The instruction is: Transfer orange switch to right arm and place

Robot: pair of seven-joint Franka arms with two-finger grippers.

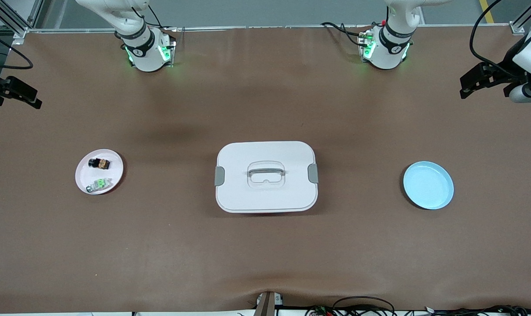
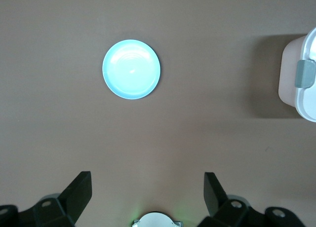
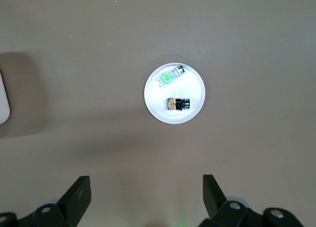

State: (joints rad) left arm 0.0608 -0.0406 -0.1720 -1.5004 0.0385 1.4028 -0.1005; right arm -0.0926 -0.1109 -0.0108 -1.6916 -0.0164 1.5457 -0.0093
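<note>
The orange switch (image 1: 99,163) lies on a small white plate (image 1: 112,170) toward the right arm's end of the table. It is farther from the front camera than the pale grey component with a green top (image 1: 99,184) beside it. The right wrist view shows the switch (image 3: 177,104) on that plate (image 3: 158,96). My right gripper (image 1: 33,101) is open and empty, high over the table's edge at that end; its own view (image 3: 146,190) shows the jaws wide apart. My left gripper (image 1: 465,91) is open and empty, high over the left arm's end, and it also shows in its own view (image 2: 148,187).
A white lidded box (image 1: 247,153) with a handle and grey clips stands mid-table; its end shows in the left wrist view (image 2: 296,84). An empty light blue plate (image 1: 428,185) lies toward the left arm's end, also seen by the left wrist (image 2: 131,69).
</note>
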